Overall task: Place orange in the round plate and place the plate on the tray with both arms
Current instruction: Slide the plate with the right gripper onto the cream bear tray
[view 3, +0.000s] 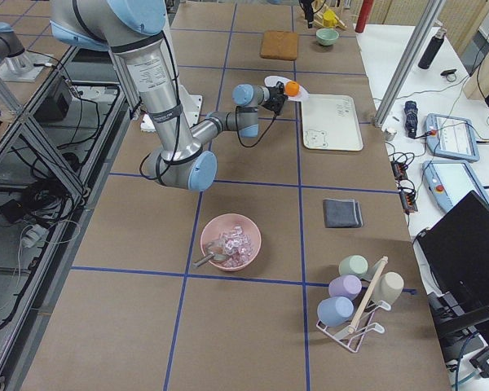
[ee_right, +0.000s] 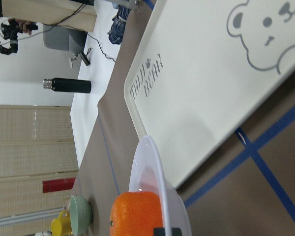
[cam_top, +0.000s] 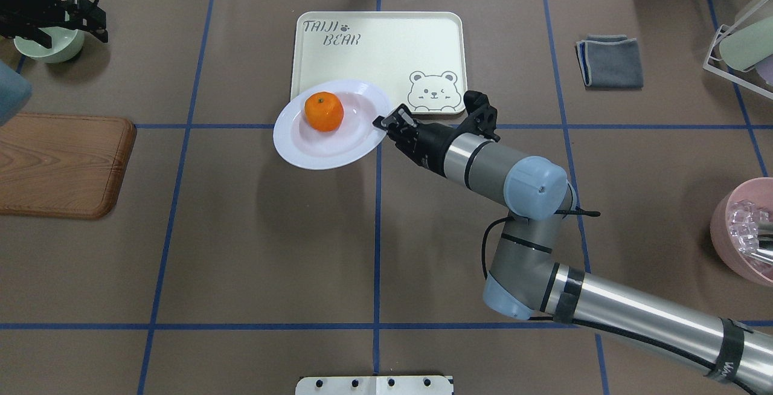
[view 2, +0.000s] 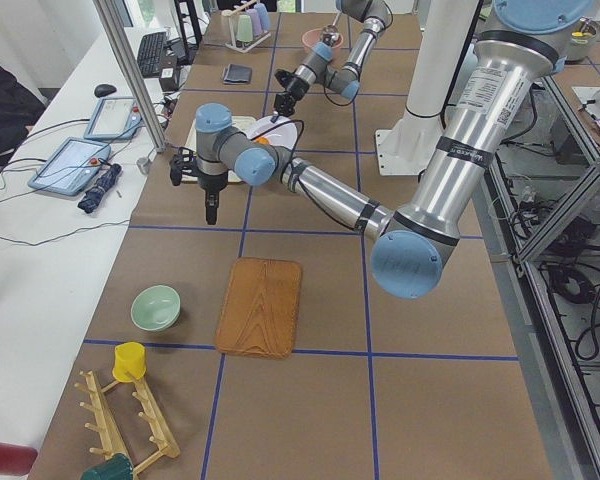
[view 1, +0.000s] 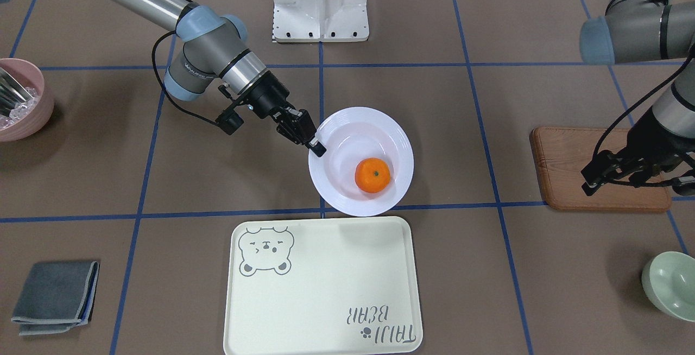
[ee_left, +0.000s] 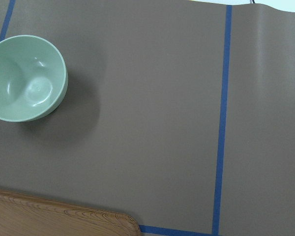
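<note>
The tray (view 1: 326, 290) lies nearest in the front-facing view, flat on the table, with nothing on it. Just beyond its far edge is the round plate (view 1: 347, 121), and the orange (view 1: 372, 175) rests in its sunken centre, a little toward the near right.

The right gripper (view 1: 316, 147) has its fingers closed on the plate's left rim. From the side views and the shadow, the plate seems lifted a little off the table, but I cannot be sure of it. The left gripper (view 1: 589, 181) hangs well apart on the right, over the wooden board (view 1: 564, 154) and not far from the green bowl (view 1: 670, 284). Its fingers are wide open.

I judge that the orange part is done and the step in hand is carrying the plate onto the tray. The plate is held at one rim only and the fruit is round, so it should stay level and move slowly. It must clear the tray's raised rim and come down near the middle. The fingers should let go only when the base sits flat. The left arm could support the opposite rim.
</note>
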